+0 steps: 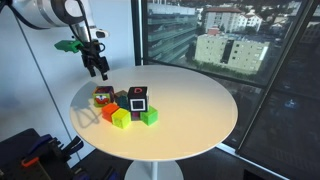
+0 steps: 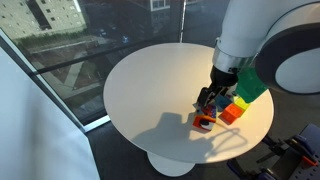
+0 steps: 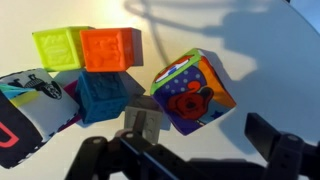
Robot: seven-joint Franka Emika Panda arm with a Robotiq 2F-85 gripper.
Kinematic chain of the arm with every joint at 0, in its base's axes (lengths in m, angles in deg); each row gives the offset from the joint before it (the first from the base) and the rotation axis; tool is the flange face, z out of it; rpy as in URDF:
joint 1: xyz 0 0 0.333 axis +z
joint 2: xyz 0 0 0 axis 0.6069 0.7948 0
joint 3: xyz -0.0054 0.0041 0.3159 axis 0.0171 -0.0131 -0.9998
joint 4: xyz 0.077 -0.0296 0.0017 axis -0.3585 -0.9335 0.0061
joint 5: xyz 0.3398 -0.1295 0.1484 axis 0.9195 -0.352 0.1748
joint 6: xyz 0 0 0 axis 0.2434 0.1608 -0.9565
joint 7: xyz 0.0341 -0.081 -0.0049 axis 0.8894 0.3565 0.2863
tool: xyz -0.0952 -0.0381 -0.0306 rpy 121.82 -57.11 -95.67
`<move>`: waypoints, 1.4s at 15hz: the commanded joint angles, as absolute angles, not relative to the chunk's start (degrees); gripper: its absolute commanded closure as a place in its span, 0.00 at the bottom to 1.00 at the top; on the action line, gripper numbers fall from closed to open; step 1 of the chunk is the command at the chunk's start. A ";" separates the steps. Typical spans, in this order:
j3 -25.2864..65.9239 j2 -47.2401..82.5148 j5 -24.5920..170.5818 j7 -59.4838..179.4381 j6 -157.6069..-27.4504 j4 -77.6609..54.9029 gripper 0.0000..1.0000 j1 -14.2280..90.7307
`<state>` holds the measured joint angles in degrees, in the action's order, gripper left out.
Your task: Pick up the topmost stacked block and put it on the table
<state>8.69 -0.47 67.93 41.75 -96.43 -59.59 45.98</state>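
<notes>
Franka arm (image 2: pixel 250 30): glossy white rounded link shells with grey-to-black joint bands, seen in both exterior views; bright green bracket (image 2: pixel 250 86) at the wrist; matt black Robotiq gripper (image 1: pixel 98 68) with angular black linkages and two fingers (image 3: pixel 143 120), both dark in the wrist view.
</notes>
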 commanded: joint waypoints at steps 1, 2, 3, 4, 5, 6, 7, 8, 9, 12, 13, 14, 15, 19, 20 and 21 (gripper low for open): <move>8.92 -3.92 69.87 44.89 -90.35 -59.13 0.00 45.08; 8.99 -4.54 69.67 44.99 -89.14 -59.00 0.00 44.83; 9.10 -5.17 69.41 45.11 -87.77 -58.83 0.00 44.54; 9.19 -5.78 69.09 45.19 -86.69 -58.70 0.00 44.22; 9.32 -6.44 68.69 45.20 -85.45 -58.54 0.00 43.84; 9.47 -6.97 68.52 45.45 -84.22 -58.33 0.00 43.50; 9.59 -7.42 68.49 45.69 -82.97 -58.08 0.00 43.19; 9.76 -7.87 68.53 46.16 -81.57 -57.81 0.00 42.87; 9.95 -8.39 68.63 46.96 -80.07 -57.54 0.00 42.54; 10.63 -9.84 69.14 49.40 -75.19 -56.51 0.00 41.73; 10.95 -10.41 69.52 50.42 -73.09 -56.08 0.00 41.54; 11.19 -10.90 69.54 51.16 -71.29 -55.67 0.00 41.35; 11.48 -11.65 69.48 52.00 -69.46 -55.33 0.00 41.14; 12.62 -14.56 69.50 55.19 -63.12 -54.10 0.00 40.53; 12.96 -15.36 69.86 56.10 -61.76 -53.83 0.00 40.42; 13.27 -16.12 70.08 56.83 -60.78 -53.60 0.00 40.35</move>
<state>12.48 -13.52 68.27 53.39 -64.71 -54.84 41.02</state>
